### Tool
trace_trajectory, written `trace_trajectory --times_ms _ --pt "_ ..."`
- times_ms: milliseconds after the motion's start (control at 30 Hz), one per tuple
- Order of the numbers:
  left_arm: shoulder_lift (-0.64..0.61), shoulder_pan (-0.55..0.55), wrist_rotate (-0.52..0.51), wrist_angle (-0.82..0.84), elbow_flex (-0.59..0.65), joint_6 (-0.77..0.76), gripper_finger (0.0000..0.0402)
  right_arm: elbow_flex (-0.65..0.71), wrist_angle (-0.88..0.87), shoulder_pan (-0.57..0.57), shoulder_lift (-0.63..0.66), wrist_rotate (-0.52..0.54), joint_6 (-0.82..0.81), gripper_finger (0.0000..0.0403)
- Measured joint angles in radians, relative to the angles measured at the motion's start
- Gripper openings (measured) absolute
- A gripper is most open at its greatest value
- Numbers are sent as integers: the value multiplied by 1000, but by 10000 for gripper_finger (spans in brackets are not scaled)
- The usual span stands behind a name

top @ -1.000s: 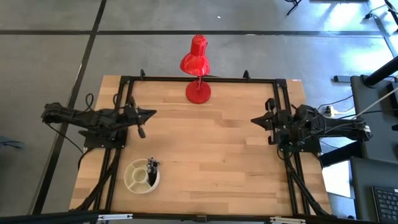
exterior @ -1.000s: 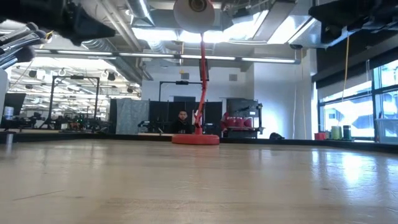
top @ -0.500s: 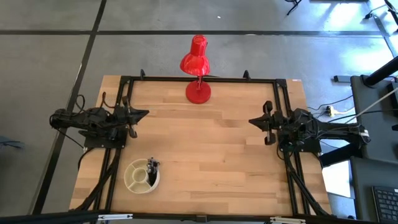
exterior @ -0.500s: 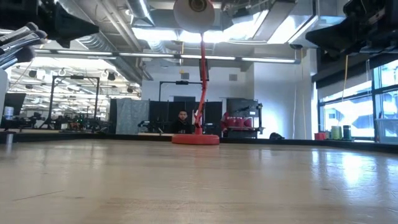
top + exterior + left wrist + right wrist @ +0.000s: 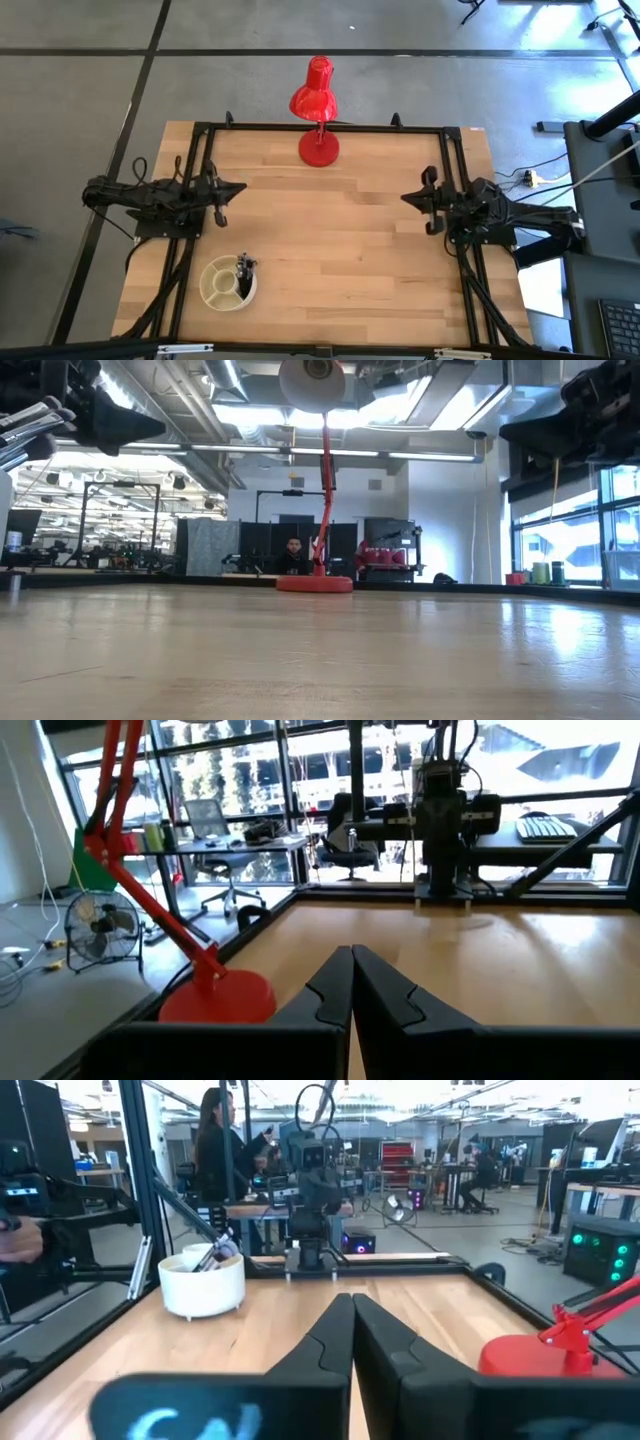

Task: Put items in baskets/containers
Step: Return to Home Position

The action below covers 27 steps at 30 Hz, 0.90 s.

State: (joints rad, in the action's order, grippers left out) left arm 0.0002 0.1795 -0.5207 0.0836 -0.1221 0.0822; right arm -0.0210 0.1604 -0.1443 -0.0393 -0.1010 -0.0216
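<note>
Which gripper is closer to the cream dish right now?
Left. The left gripper hangs just behind the dish, on the table's left side; the right gripper is far across the table, near its right edge.

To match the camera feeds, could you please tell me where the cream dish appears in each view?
High view: cream dish in the lower-left corner of the table.
Low view: at the far left edge, mostly cut off.
Left wrist view: not in it.
Right wrist view: far across the table, holding brushes.
Shared landmark: red lamp base, in all four.
</note>
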Motion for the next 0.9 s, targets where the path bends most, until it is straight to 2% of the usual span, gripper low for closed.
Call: trace_trajectory --times_ms 267,600,800,900 --pt "0 0 25 -5 1 41 3 15 -1 -27 2 -50 -1 9" --pt "0 0 26 -3 4 35 3 15 -1 -39 2 -65 36 9" --pt "0 0 19 -149 113 36 3 15 39 -39 2 -87 35 10" --pt "7 -5 27 -164 114 36 3 14 84 -39 2 -127 31 10"
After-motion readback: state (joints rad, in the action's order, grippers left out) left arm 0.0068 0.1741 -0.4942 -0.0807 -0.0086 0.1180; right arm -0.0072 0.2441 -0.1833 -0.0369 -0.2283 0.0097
